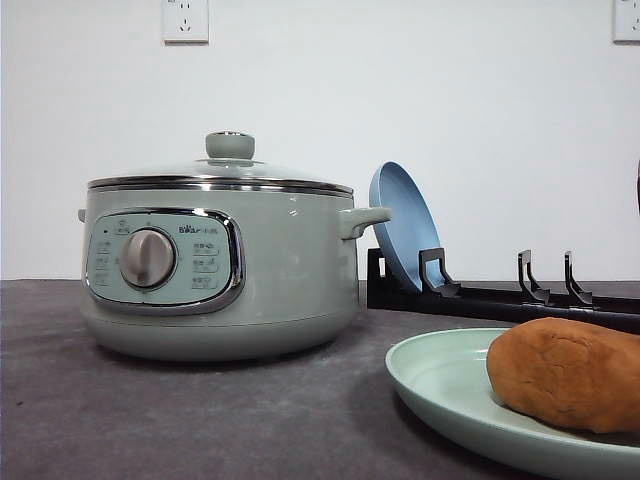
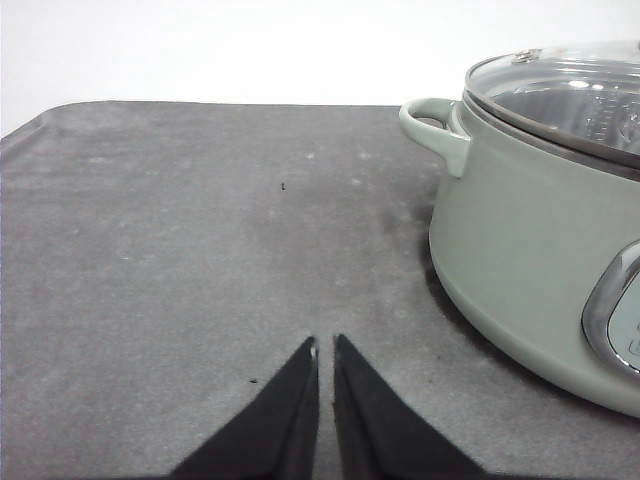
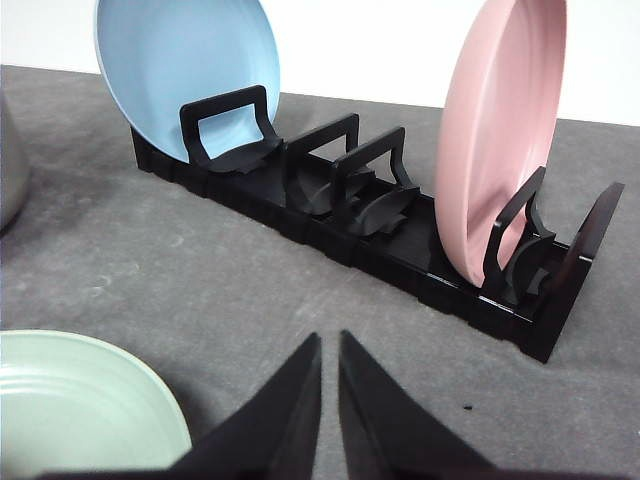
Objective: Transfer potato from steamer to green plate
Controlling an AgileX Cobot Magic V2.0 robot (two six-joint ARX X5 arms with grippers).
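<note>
Left gripper (image 2: 325,345): two black tapered fingers drawn together with a thin slit between them, clenched on nothing, poised low over bare grey worktop (image 2: 200,250) just beside the pot's side handle.

Right gripper (image 3: 328,345): same black fingers, likewise clenched and empty, hanging over the worktop between the plate's rim and the rack.

Wide, shallow, pale sage-green round plate (image 1: 440,385): lies flat at the near right of the worktop, in front of the rack, placed low and open so it can receive a load from above.

Fist-sized, oblong, brown-orange potato (image 1: 565,372) with matte rough skin: rests on the plate's surface, toward its right side; partly cut off by the frame edge. Judged from this, the transfer is already done.

Large round sage-green electric steamer (image 1: 220,265): stands left of centre, chrome-rimmed control panel and silver dial facing front, knobbed glass lid (image 1: 225,165) seated on the rim. Well apart from the plate.

Black slotted plate rack (image 3: 370,225): sits behind the plate; its prongs keep plates on edge. Round blue plate (image 3: 185,75) leans in the slot nearest the steamer; round pink plate (image 3: 500,140) stands upright near the other end, with empty slots between.
</note>
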